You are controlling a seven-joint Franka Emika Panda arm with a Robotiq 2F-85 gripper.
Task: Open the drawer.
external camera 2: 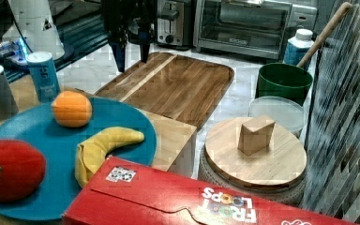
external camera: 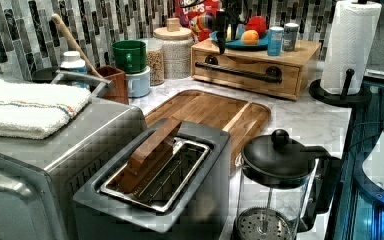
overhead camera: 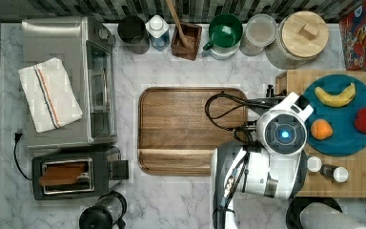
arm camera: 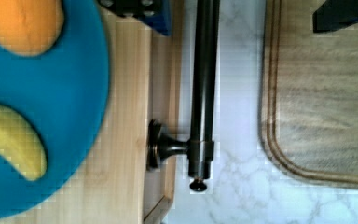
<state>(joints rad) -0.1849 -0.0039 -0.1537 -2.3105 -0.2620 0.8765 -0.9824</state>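
Fingers (external camera 2: 131,52) spread, straddling handle (arm camera: 203,93) above; drawer (external camera: 247,70) shut.

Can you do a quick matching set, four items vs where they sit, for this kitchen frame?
Items:
1. banana
2. striped towel
3. wooden block
4. walnut tray

Places:
A. in the toaster slot
B. on the marble counter, centre
C. on the blue plate
D. on top of the toaster oven

Pairs: 1-C, 2-D, 3-A, 4-B
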